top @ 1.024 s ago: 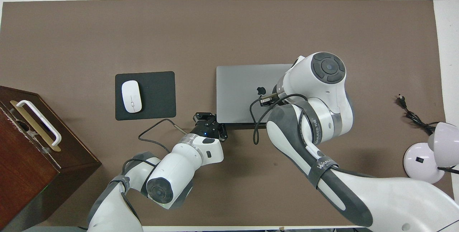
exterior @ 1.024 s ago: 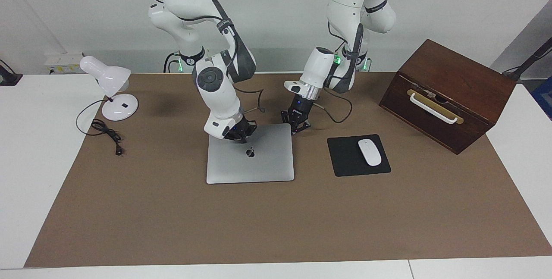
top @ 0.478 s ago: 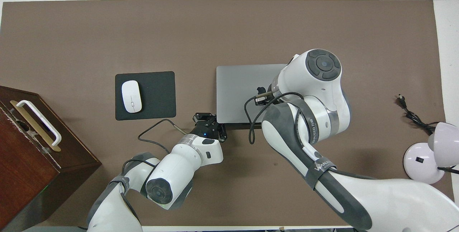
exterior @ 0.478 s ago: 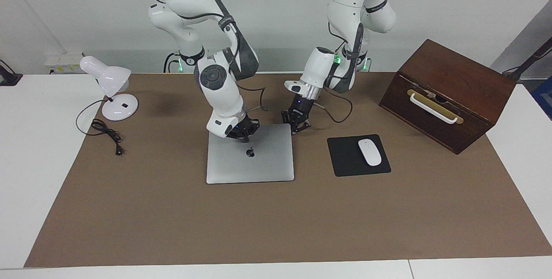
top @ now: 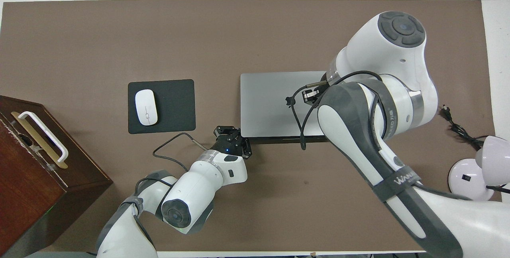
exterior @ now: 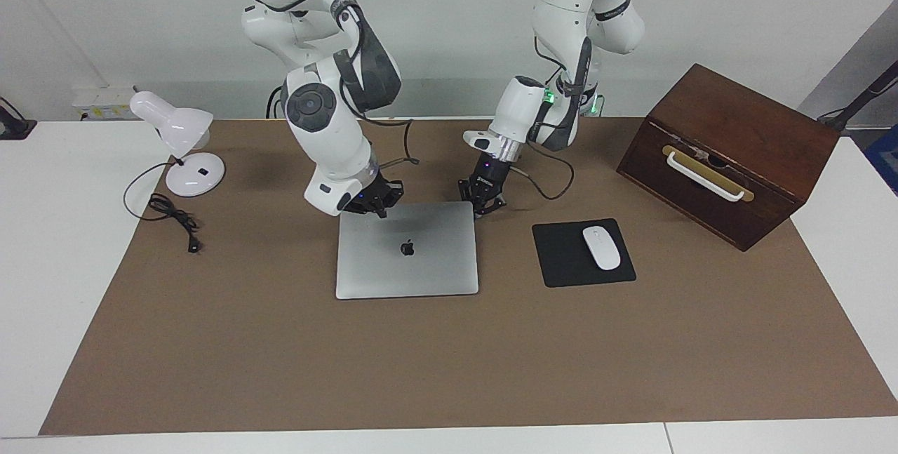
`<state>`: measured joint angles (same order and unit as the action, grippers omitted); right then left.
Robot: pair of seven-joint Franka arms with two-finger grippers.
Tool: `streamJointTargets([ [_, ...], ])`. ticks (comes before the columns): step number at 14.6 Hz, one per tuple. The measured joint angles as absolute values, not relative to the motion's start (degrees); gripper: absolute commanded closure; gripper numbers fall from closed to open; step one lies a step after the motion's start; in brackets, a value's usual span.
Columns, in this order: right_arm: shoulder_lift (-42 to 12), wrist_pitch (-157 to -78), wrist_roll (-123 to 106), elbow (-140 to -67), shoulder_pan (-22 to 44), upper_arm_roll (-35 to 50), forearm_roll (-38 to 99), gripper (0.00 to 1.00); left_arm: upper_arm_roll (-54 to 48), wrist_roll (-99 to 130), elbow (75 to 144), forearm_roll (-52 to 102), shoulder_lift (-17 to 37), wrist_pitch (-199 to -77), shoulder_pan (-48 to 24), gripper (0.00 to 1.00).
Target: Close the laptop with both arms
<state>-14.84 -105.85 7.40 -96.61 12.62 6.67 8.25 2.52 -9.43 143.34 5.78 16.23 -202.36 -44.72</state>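
Note:
The silver-grey laptop (exterior: pixel 421 268) lies shut and flat on the brown mat, its apple logo facing up; it also shows in the overhead view (top: pixel 265 106). My right gripper (exterior: pixel 375 203) hangs well above the lid beside the logo, at the right arm's end. In the overhead view that gripper is partly hidden under its own arm. My left gripper (exterior: pixel 483 203) is low at the laptop's corner nearest the left arm, beside its front edge; it also shows in the overhead view (top: pixel 231 135).
A black mouse pad (exterior: pixel 561 264) with a white mouse (exterior: pixel 601 248) lies beside the laptop toward the left arm's end. A brown wooden box (exterior: pixel 729 152) with a white handle stands past it. A white desk lamp (exterior: pixel 184 149) and its cable (exterior: pixel 172 214) are at the right arm's end.
My right gripper has come off the lid near the logo and risen well above it, with its elbow swinging outward. The left arm has hardly moved.

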Motion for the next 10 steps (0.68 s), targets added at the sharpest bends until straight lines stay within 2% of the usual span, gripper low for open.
streamJointTargets([
  [1,-13.92,-104.64,7.4,-96.16,12.3,6.67,7.16,1.0,2.52,-9.43,143.36,5.78,16.23,-202.41,-44.72,1.0],
  [2,-12.86,-103.57,7.4,-95.91,11.84,6.67,6.63,0.91,2.52,-9.43,143.38,5.78,16.23,-202.44,-44.72,1.0],
  [3,-11.7,-102.61,7.4,-95.84,11.21,6.66,6.35,0.72,2.52,-9.38,143.4,5.78,16.22,-202.46,-44.72,1.0],
  [4,-10.47,-101.52,7.4,-95.82,10.42,6.65,6.18,0.21,2.52,-9.25,143.4,5.78,16.22,-202.46,-44.72,1.0],
  [5,-9.26,-100.33,7.4,-95.8,9.57,6.63,5.9,0.0,2.53,-9.01,143.4,5.79,16.22,-202.46,-44.72,1.0],
  [10,-5.08,-95.47,7.39,-95.83,6.41,6.57,2.18,0.0,2.56,-7.93,143.63,5.79,16.02,-202.43,-44.72,1.0],
])
